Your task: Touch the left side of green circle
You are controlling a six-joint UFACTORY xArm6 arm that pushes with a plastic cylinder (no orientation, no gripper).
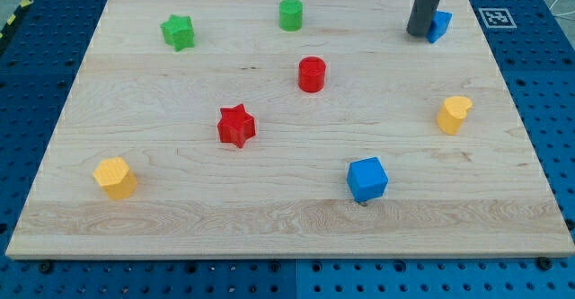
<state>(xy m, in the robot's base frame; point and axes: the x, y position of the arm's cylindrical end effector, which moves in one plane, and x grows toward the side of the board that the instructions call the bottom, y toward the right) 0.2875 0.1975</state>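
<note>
Down at the view's bottom the blue cube (367, 179) and yellow block (116, 177) are sitting well clear; mid-board, the red cylinder (312, 74) is lying below the route. Up top, my tip (419, 35) is touching a small blue block (438, 25), carrying nothing; it's needing to swing around the green circle (290, 14) and be nudging in gently from the view's left.
</note>
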